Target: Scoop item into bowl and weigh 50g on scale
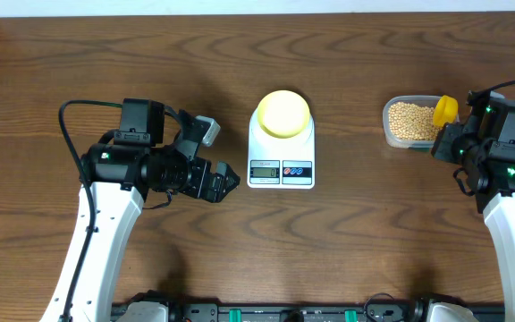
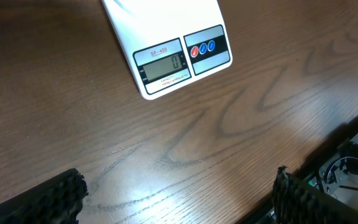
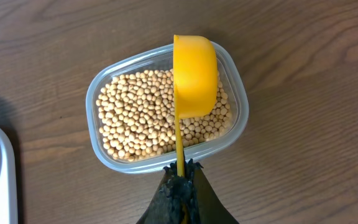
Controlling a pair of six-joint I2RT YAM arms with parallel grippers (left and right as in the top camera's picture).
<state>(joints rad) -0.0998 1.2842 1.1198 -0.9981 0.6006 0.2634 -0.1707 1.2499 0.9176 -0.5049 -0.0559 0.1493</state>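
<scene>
Overhead, I see the pale bowl point(image 1: 282, 114) sitting on the scale point(image 1: 271, 150) at mid-table. My left gripper point(image 1: 226, 182) hangs just left of the scale, holding nothing. Far right, the beans point(image 1: 407, 122) fill a clear tub point(image 1: 386, 121), with the yellow scoop point(image 1: 445, 109) at its right end.

Left wrist: my jaws stand wide apart above the bare table point(image 2: 241, 124), and the scale's display reads zero.

Right wrist: my right gripper point(image 3: 182, 186) is clamped tight on the scoop's thin handle. The cup is turned on edge over the beans. I can't tell whether it touches them.
</scene>
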